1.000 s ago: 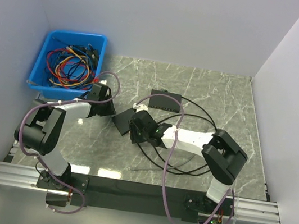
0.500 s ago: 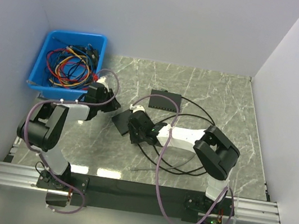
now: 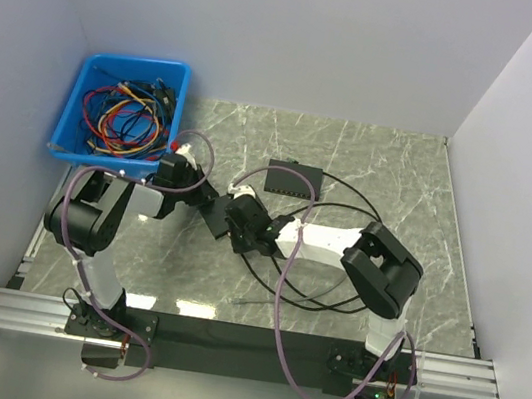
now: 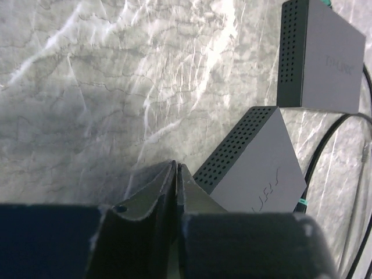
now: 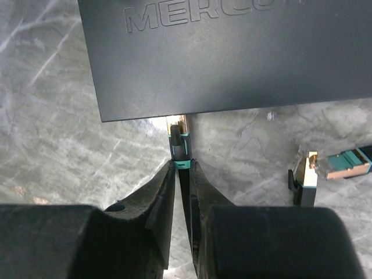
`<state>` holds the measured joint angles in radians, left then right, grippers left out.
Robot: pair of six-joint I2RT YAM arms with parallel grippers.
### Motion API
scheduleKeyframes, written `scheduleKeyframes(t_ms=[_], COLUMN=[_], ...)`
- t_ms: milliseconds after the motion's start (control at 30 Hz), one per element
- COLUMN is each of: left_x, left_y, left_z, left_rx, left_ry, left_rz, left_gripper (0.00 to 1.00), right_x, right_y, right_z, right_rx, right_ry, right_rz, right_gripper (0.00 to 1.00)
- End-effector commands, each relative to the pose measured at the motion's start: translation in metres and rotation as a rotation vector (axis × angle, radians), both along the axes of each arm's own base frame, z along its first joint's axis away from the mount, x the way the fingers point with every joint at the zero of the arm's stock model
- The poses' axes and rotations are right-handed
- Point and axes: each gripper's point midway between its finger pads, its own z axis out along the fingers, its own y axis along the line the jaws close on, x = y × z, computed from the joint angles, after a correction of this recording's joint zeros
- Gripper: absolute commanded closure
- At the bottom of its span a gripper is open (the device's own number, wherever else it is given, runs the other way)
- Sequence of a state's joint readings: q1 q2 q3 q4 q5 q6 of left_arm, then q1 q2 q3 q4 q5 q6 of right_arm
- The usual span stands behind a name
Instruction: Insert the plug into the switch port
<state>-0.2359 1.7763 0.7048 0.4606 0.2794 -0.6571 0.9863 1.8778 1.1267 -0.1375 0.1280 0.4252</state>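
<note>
top external: left gripper (image 3: pixel 200 191) just left of switch (image 3: pixel 215 216), right gripper (image 3: pixel 234 223) just right of it | left wrist: fingers (image 4: pixel 163 186) pressed together, nothing between them, switch just beside | right wrist: jaws clenched on plug (image 5: pixel 179 139), tip at switch's near edge; second plug (image 5: pixel 307 170) loose near that edge

Robotics laboratory test cell. Indicators: plain white enclosure walls (image 3: pixel 273 29), marble-pattern table (image 3: pixel 391 179), aluminium mounting rail (image 3: pixel 26 308), blue bin (image 3: pixel 136 61) of coloured cables (image 3: pixel 122 116), network switch (image 3: pixel 296 179).
</note>
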Motion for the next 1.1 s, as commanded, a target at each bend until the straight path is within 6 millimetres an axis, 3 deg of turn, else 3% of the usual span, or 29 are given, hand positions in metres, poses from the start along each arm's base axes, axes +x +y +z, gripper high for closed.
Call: scheduleKeyframes(t_ms=[0, 233, 567, 867, 1067], left_x=[-0.022, -0.044, -0.088, -0.095, -0.096], left_y=[-0.008, -0.018, -0.038, -0.041, -0.042], left_z=[-0.019, -0.025, -0.054, -0.059, -0.060], left_rx=[-0.023, -0.039, -0.047, -0.044, -0.046], left_ry=[0.066, 0.079, 0.144, 0.144, 0.144], left_rz=[-0.035, -0.065, -0.124, -0.131, -0.138], left_gripper=[0.89, 0.96, 0.99, 0.99, 0.99], right_x=[0.011, 0.020, 0.034, 0.051, 0.060], right_y=[0.013, 0.016, 0.033, 0.044, 0.050], right_z=[0.009, 0.013, 0.026, 0.050, 0.029], right_rx=[0.016, 0.003, 0.039, 0.068, 0.067], right_ry=[-0.037, -0.054, -0.066, -0.115, -0.092], right_rz=[-0.015, -0.050, -0.089, -0.115, -0.128], right_gripper=[0.88, 0.91, 0.97, 0.99, 1.00])
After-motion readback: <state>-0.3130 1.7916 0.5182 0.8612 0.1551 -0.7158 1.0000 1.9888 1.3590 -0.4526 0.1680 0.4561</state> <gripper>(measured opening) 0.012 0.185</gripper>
